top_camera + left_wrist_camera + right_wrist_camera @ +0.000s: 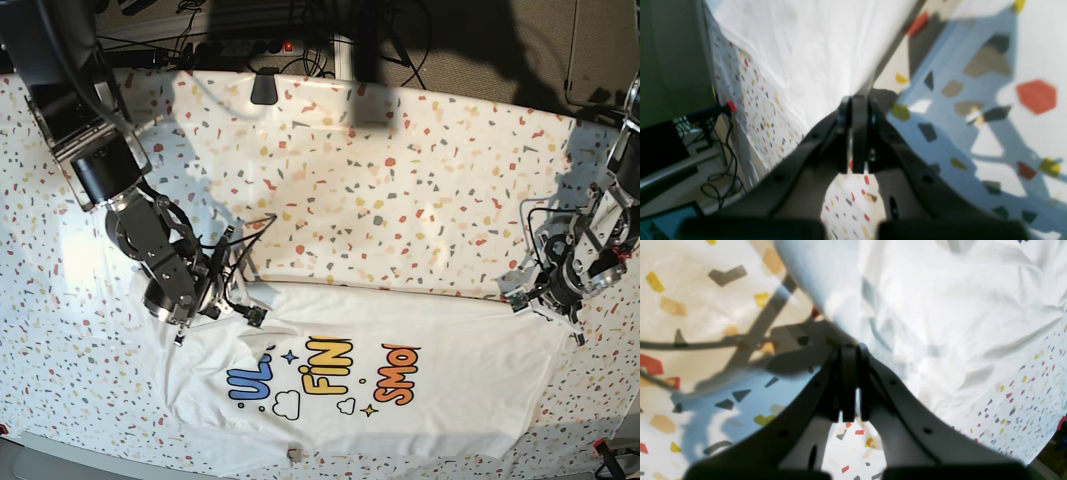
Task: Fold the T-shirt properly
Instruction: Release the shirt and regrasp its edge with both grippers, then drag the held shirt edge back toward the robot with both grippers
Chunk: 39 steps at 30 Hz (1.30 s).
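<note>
The T-shirt (400, 395) lies spread across the near part of the table, print side up, with blue, yellow and orange letters showing. My right gripper (190, 315) is at its upper left corner. In the right wrist view this gripper (849, 351) has its jaws pressed together right on the white cloth's (940, 323) edge. My left gripper (545, 292) is at the shirt's upper right corner. The left wrist view shows it (855, 101) shut too, with the white fabric (800, 50) running up from its tips.
The speckled tabletop (400, 200) stretches behind the shirt. A black clamp-like block (264, 88) sits at the far edge among cables. In the left wrist view the table's edge (740, 110) drops off to cables and equipment (710, 133).
</note>
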Each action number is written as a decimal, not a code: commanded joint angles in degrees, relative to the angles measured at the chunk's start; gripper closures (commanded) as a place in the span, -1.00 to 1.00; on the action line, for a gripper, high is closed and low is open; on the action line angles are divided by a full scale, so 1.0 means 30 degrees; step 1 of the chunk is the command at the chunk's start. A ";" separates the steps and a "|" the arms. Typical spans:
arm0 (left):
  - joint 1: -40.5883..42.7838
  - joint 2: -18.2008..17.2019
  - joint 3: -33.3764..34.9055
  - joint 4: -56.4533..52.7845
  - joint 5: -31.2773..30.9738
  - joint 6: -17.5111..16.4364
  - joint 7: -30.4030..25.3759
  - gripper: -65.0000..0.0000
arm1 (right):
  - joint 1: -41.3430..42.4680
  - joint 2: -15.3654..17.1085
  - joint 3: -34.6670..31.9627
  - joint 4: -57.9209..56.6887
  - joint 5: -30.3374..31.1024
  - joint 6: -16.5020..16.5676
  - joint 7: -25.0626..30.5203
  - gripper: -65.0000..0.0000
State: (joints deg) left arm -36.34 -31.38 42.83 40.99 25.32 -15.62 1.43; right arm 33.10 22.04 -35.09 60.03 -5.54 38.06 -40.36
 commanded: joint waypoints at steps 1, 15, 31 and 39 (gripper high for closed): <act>-0.0576 -0.0299 -0.0117 0.0211 -0.0117 0.0284 0.0138 1.00 | 0.0641 0.0291 0.0131 0.0233 -0.0073 -0.0146 0.0073 1.00; 0.1450 -0.0415 -0.0117 0.1399 0.0539 0.0291 0.0291 1.00 | -0.2222 0.2528 0.0131 0.3563 -0.0131 -0.1647 0.0058 1.00; 0.5676 -0.3840 -0.0117 0.8633 -0.1107 0.1282 0.6492 1.00 | -0.6346 0.5967 0.0131 0.8335 0.0007 -0.5457 -0.1661 1.00; 0.8480 -0.4197 -0.0124 1.2254 0.0423 0.2368 0.8801 1.00 | -0.8735 0.7169 0.0138 1.0528 0.0000 -0.6331 -0.2470 1.00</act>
State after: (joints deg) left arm -10.09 -42.68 43.11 77.49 26.35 -8.97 26.28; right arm 6.22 42.17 -35.35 91.13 -4.45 19.70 -45.63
